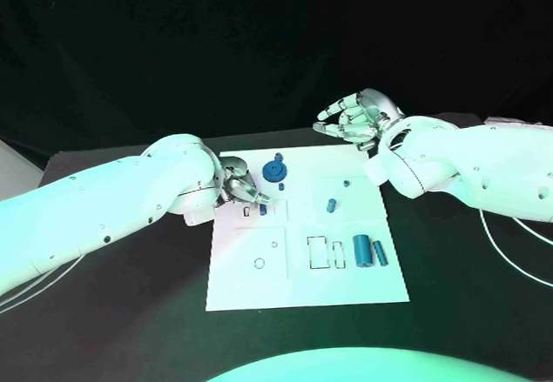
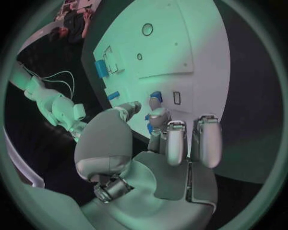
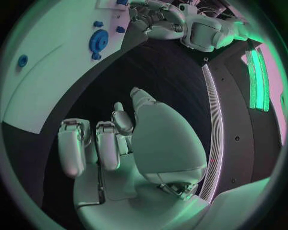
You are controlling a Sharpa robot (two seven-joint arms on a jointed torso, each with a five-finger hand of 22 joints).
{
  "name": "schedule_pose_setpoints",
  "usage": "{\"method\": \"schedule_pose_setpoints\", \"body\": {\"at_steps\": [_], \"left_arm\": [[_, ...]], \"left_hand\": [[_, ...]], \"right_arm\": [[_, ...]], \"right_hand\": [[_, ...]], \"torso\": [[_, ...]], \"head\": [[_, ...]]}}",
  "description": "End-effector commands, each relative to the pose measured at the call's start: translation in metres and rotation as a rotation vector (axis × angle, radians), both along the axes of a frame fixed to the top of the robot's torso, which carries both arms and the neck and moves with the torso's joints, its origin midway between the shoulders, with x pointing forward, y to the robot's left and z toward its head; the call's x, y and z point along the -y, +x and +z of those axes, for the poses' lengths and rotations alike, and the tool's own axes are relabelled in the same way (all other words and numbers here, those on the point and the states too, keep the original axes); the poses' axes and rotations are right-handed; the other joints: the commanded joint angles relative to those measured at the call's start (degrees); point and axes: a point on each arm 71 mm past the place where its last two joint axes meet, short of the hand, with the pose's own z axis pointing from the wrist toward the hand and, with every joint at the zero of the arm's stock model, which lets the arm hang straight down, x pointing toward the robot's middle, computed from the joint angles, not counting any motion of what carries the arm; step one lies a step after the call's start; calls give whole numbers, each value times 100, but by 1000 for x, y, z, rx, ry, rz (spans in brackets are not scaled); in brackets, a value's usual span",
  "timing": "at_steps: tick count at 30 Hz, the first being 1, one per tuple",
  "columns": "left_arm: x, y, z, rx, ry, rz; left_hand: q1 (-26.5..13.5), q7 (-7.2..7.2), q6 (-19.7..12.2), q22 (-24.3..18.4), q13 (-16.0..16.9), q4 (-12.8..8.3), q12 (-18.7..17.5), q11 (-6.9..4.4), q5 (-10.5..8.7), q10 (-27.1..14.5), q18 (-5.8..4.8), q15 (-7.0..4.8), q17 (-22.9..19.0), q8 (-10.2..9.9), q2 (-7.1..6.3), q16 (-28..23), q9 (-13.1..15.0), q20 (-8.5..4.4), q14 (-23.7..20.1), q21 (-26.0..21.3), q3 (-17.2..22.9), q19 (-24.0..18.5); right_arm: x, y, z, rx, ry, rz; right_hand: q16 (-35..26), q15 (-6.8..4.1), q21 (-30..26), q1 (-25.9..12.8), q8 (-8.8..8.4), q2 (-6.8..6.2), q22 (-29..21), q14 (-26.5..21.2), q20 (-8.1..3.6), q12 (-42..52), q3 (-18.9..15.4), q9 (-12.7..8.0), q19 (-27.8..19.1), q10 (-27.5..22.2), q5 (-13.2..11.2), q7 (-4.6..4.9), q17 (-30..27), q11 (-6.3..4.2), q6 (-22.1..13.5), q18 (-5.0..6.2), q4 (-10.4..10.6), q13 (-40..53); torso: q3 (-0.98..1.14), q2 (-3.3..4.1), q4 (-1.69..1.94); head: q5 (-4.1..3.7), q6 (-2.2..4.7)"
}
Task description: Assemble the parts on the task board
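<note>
Left hand (image 1: 242,190) is above a blue part (image 2: 155,99) on the task board (image 1: 308,289)

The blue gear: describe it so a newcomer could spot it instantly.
Find the white task board mid-table, then its far edge. The blue gear lies there, just beyond the left robot hand. It is the one wide round disc; the other blue parts are slim pegs and cylinders.
</note>
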Motion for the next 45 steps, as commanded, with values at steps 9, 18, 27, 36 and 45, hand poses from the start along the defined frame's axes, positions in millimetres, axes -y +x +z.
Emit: {"method": "schedule_pose_setpoints", "body": {"at_steps": [9,18,27,36,45], "left_arm": [[-20,14,23,-37,-166,73],[-46,42,34,13,-129,129],[-55,58,40,63,-100,163],[-54,70,40,88,-51,163],[-46,77,34,86,-15,141]], "left_hand": [[596,263,-499,44,-634,103,-439,232,57,-525,82,195,1327,-502,72,-94,-294,158,537,-212,-149,-264],[766,293,-515,23,-685,82,-453,257,58,-575,88,217,1296,-592,82,-114,-383,188,524,-226,-134,-278],[748,333,-544,-2,-701,136,-449,293,48,-600,94,248,1283,-658,72,-122,-441,211,518,-243,-181,-297],[645,369,-557,-23,-766,155,-469,328,27,-654,100,281,1267,-727,9,-132,-510,243,511,-258,-319,-313],[558,408,-584,-56,-820,156,-476,368,-103,-727,109,320,1256,-840,-36,-137,-622,282,504,-281,-497,-341]], "right_arm": [[1,1,-2,1,-8,14],[1,0,-2,0,-8,14],[2,-1,-1,1,-9,14],[2,-2,0,4,-10,16],[0,-2,0,5,-10,19]], "right_hand": [[-30,30,-30,-84,-6,-14,1032,453,40,-12,40,-10,374,-42,-44,3,904,-13,-30,29,2,-10],[-30,30,-33,-85,-5,-16,1030,453,40,-10,45,-11,373,-42,-47,3,905,-14,-31,30,-2,-9],[-30,30,-33,-85,-5,-16,1030,453,40,-10,45,-11,373,-42,-47,3,905,-14,-31,30,-2,-9],[-30,30,-33,-85,-5,-16,1030,453,40,-10,45,-11,373,-42,-47,3,905,-14,-31,30,-2,-9],[-30,30,-33,-85,-5,-16,1030,453,40,-10,45,-11,373,-42,-47,3,905,-14,-31,30,-2,-9]], "torso": [[5,12,7],[7,41,-12],[9,82,-20],[3,92,-23],[-8,120,-47]], "head": [[3,88],[29,147],[56,187],[87,188],[100,194]]}}
